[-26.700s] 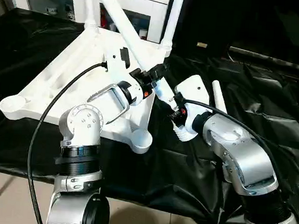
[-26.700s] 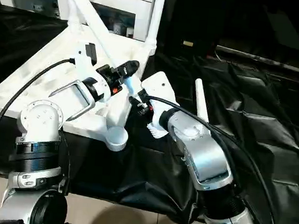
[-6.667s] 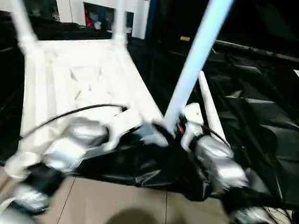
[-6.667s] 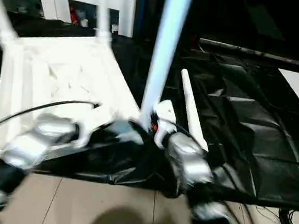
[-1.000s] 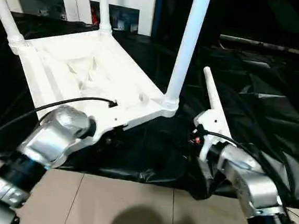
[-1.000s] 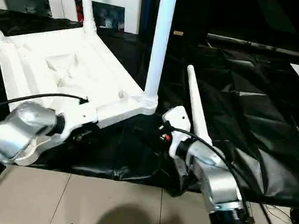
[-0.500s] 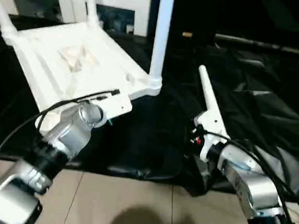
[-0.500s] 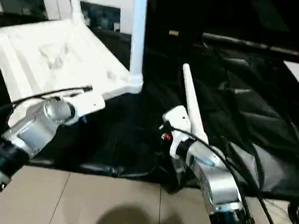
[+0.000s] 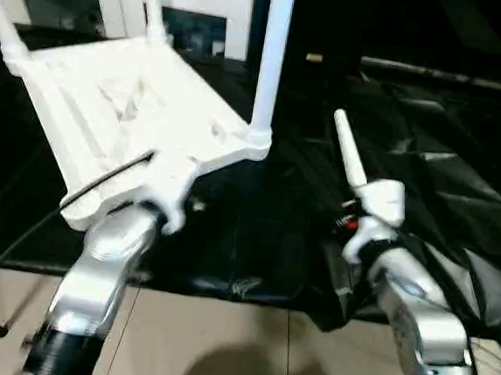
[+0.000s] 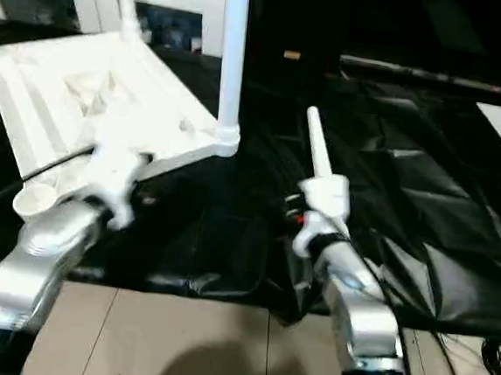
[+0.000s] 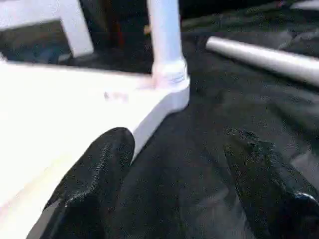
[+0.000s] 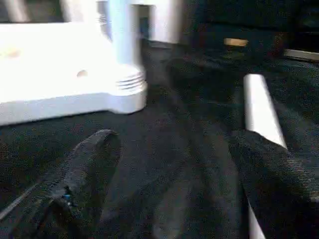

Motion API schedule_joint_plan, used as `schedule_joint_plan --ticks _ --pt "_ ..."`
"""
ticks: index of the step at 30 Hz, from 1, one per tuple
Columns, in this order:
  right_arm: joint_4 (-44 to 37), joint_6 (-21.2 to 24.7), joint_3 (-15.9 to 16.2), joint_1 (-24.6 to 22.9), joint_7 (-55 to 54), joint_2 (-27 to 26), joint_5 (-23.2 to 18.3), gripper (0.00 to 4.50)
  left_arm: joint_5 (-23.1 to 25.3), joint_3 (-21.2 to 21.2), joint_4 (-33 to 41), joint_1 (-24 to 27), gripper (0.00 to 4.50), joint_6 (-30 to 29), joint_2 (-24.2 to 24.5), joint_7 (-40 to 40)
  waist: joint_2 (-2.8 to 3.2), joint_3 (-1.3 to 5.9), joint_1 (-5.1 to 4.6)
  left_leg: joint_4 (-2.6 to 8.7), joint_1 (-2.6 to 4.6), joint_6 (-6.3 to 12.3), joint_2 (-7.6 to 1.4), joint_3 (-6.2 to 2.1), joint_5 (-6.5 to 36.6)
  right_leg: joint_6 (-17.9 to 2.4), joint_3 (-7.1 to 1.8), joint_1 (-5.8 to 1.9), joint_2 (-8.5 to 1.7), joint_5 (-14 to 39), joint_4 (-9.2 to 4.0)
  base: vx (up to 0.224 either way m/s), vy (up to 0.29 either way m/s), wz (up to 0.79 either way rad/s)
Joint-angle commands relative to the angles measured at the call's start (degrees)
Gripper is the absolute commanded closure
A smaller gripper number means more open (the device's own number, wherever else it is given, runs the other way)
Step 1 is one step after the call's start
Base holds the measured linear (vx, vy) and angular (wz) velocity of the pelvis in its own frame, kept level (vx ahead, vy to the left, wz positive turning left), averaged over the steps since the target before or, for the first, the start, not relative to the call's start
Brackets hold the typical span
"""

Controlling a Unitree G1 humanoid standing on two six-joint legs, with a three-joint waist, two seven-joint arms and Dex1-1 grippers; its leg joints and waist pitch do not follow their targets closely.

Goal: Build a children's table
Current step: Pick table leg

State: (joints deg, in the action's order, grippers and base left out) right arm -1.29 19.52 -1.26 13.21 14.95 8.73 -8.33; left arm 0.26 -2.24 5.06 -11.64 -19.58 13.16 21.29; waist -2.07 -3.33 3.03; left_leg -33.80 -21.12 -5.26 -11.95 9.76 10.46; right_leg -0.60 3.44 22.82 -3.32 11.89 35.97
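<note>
Three legs stand in the upturned white plastic tabletop [image 9: 126, 106]; beside it the loose white tapered leg [image 9: 348, 152] awaits both spread, empty end effectors, left [image 11: 184, 184] and right [image 12: 174, 179].

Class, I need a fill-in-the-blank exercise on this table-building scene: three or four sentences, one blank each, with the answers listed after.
1. The tabletop lies upside down with ___ legs standing in its sockets.
2. The loose leg lies on the ___ cloth.
3. The left gripper has its fingers ___, holding nothing.
4. The loose leg lies nearer the ___ gripper.

Answers: three; black; open; right
</note>
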Motion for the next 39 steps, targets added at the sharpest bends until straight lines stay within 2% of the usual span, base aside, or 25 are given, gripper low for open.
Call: schedule_joint_plan --ticks 1,3,4,5,6,7,8,9,10,11,12,13,16,17,19,20,23,24,31,32,34,38,39 --pt "1.6 2.6 -2.0 3.4 -2.2 0.5 0.3 0.3 1.3 -1.6 1.1 -0.7 0.99 0.0 0.5 -0.3 0.34 3.32 -0.1 3.99 0.6 -0.28 -1.09 -0.22 12.3 -5.3 -2.92 -2.17 -3.31 14.8 -5.3 0.0 0.0 0.0" --pt "5.8 6.4 -2.5 7.8 -3.5 2.3 1.0 0.16 0.9 -3.7 0.9 -1.8 0.99 -0.9 1.7 2.0 0.36 3.34 -0.36 4.0 0.6 -0.73 -0.85 -0.38 12.2 -5.8 -2.79 -2.22 -3.11 14.0 -4.95 0.0 0.0 0.0" --pt "9.4 9.7 -3.0 10.9 -4.2 3.4 1.5 0.06 0.6 -4.6 1.1 -2.2 0.99 -1.9 2.3 3.3 0.36 3.36 -0.37 3.81 0.67 -1.03 -0.78 -0.18 12.0 -6.0 -2.9 -2.13 -3.14 13.7 -4.99 0.0 0.0 0.0" --pt "11.4 10.6 -3.2 12.5 -4.3 4.0 1.6 0.06 0.6 -5.0 1.2 -2.4 0.99 -2.5 2.6 3.8 0.76 3.3 -0.41 3.77 0.9 -1.35 -0.83 -0.17 12.3 -6.4 -2.94 -1.97 -3.19 13.6 -4.92 0.0 0.0 0.0" --pt "15.2 12.0 -3.9 15.4 -4.6 4.8 1.6 0.06 0.8 -5.6 1.7 -2.6 0.99 -3.6 2.9 4.7 0.65 3.39 -0.46 3.6 0.82 -1.58 -0.77 -0.05 12.0 -6.8 -2.99 -2.04 -3.22 12.8 -4.92 0.0 0.0 0.0" --pt "17.5 12.9 -4.2 17.1 -4.5 5.2 1.4 0.06 0.9 -6.0 2.1 -2.7 0.99 -4.1 3.2 5.4 0.48 3.59 -0.54 3.51 0.47 -1.57 -0.63 -0.08 10.6 -7.2 -2.97 -2.47 -3.25 11.1 -4.6 0.0 0.0 0.0" --pt "20.7 14.2 -4.8 19.5 -4.3 5.7 0.7 0.06 0.9 -6.5 2.5 -2.8 0.99 -4.4 3.6 6.4 0.62 3.68 -0.29 3.41 0.54 -1.47 -0.67 0.01 9.8 -7.3 -3.01 -2.48 -3.26 9.7 -4.58 0.0 0.0 0.0" --pt "21.3 14.4 -4.9 19.9 -4.3 5.8 0.6 0.06 0.9 -6.5 2.6 -2.8 0.99 -4.4 3.6 6.6 0.55 3.74 -0.4 3.3 0.51 -1.35 -0.63 0.07 9.2 -7.7 -3.04 -2.45 -3.28 8.6 -4.44 0.0 0.0 0.0" --pt "26.8 14.5 -5.4 23.5 -4.5 6.5 0.7 0.06 1.2 -7.2 3.1 -2.9 0.99 -4.9 4.2 7.3 0.54 4.06 -0.46 3.18 0.38 -1.13 -0.67 0.01 7.1 -8.9 -2.91 -2.73 -3.29 4.7 -3.87 0.0 0.0 0.0" --pt "26.8 14.5 -5.4 23.5 -4.5 6.5 0.7 0.06 1.2 -7.2 3.1 -2.9 0.99 -4.9 4.2 7.3 0.5 4.13 -0.51 3.11 0.29 -0.95 -0.55 0.05 6.3 -9.3 -2.89 -2.91 -3.19 3.4 -3.75 0.0 0.0 0.0" --pt "32.1 13.5 -5.2 26.4 -4.7 7.2 1.5 0.06 1.0 -7.1 3.4 -3.1 0.99 -5.6 4.3 7.4 0.45 4.3 -0.45 2.97 0.22 -0.73 -0.67 0.06 4.7 -10.4 -2.87 -3.03 -3.32 0.5 -3.27 0.0 0.0 0.0" --pt "41.8 12.2 -3.5 31.5 -3.8 8.9 3.5 0.06 0.8 -7.4 3.7 -3.6 0.99 -7.1 4.9 7.5 0.07 4.38 -0.67 2.86 0.05 -0.43 -0.52 0.1 4.0 -11.4 -2.73 -3.27 -3.19 -0.8 -3.07 0.0 0.0 0.0" --pt "50.1 13.0 -1.7 35.9 -2.7 9.8 5.3 0.06 0.8 -8.1 4.1 -3.6 0.99 -8.9 6.6 8.6 0.3 4.26 -0.64 2.57 -0.05 0.78 -0.47 0.34 3.5 -13.0 -2.81 -3.26 -3.24 -2.3 -3.0 0.0 0.0 0.0" --pt "50.1 13.0 -1.7 35.9 -2.7 9.8 5.3 0.06 0.8 -8.1 4.1 -3.6 0.99 -8.9 6.6 8.6 0.3 4.26 -0.64 2.57 -0.05 0.78 -0.47 0.34 3.5 -13.0 -2.81 -3.26 -3.24 -2.3 -3.0 0.0 0.0 0.0" --pt "56.7 14.5 -2.5 39.6 1.2 9.2 4.3 0.06 0.8 -8.6 5.2 -3.1 0.99 -9.6 8.3 10.8 0.26 4.4 -0.67 2.51 0.07 1.79 -0.6 0.32 3.1 -13.7 -2.79 -3.33 -3.33 -3.5 -2.74 0.0 0.0 0.0" --pt "57.7 14.9 -2.7 40.1 1.7 9.1 4.1 0.06 0.5 -8.6 5.4 -3.1 0.99 -9.8 8.4 11.3 0.05 4.37 -0.68 2.54 0.02 2.23 -0.62 0.33 3.2 -14.3 -2.72 -3.36 -3.34 -3.3 -2.78 0.0 0.0 0.0" --pt "62.8 16.2 -1.8 42.0 3.4 9.5 5.0 0.06 -0.9 -8.6 6.9 -3.2 0.99 -11.2 9.3 13.3 0.12 4.32 -0.41 2.5 0.23 2.43 -0.87 0.44 2.9 -15.3 -2.74 -3.24 -3.46 -3.5 -2.71 0.0 0.0 0.0" --pt "64.8 16.5 -1.5 42.7 3.6 9.6 5.3 0.06 -1.5 -8.8 7.3 -3.1 0.99 -11.5 9.7 14.2 0.21 4.27 -0.3 2.51 0.34 2.2 -0.86 0.5 3.9 -15.8 -2.69 -3.08 -3.51 -2.0 -2.79 0.0 0.0 0.0" --pt "72.0 16.7 -2.5 44.8 3.5 9.7 5.6 0.06 -5.1 -9.7 10.6 -2.8 0.99 -13.4 11.4 18.6 0.34 3.96 0.2 2.65 0.5 -0.23 -1.05 0.52 7.7 -14.3 -2.76 -2.75 -3.61 3.6 -3.03 0.0 0.0 0.0" --pt "73.0 16.7 -2.5 45.1 3.8 9.7 5.7 0.06 -5.3 -9.8 10.9 -2.8 0.99 -13.8 11.6 19.1 0.54 3.86 0.22 2.7 0.43 -0.39 -1.03 0.45 8.1 -14.2 -2.73 -2.72 -3.6 4.1 -3.09 0.0 0.0 0.0" --pt "74.4 16.7 -2.0 45.4 4.2 9.7 6.1 0.06 -5.3 -9.7 11.2 -2.9 0.99 -13.9 12.0 19.7 0.34 3.77 0.16 2.68 0.37 -0.76 -0.94 0.46 9.4 -13.5 -2.76 -2.66 -3.59 6.2 -3.32 0.0 0.0 0.0" --pt "75.5 16.4 -2.3 45.3 3.8 10.0 6.2 0.45 -6.3 -9.7 11.2 -3.3 0.99 -14.6 12.3 20.2 0.42 3.72 0.22 2.7 0.46 -1.22 -0.91 0.4 10.4 -12.5 -2.78 -2.54 -3.62 8.7 -3.56 0.0 0.0 0.0" --pt "75.7 16.2 -2.4 45.4 3.7 10.0 6.3 0.55 -6.7 -9.7 11.3 -3.4 0.81 -14.9 12.4 20.4 0.41 3.71 0.21 2.72 0.47 -1.29 -0.91 0.39 10.5 -12.4 -2.75 -2.51 -3.6 8.9 -3.55 0.0 0.0 0.0"
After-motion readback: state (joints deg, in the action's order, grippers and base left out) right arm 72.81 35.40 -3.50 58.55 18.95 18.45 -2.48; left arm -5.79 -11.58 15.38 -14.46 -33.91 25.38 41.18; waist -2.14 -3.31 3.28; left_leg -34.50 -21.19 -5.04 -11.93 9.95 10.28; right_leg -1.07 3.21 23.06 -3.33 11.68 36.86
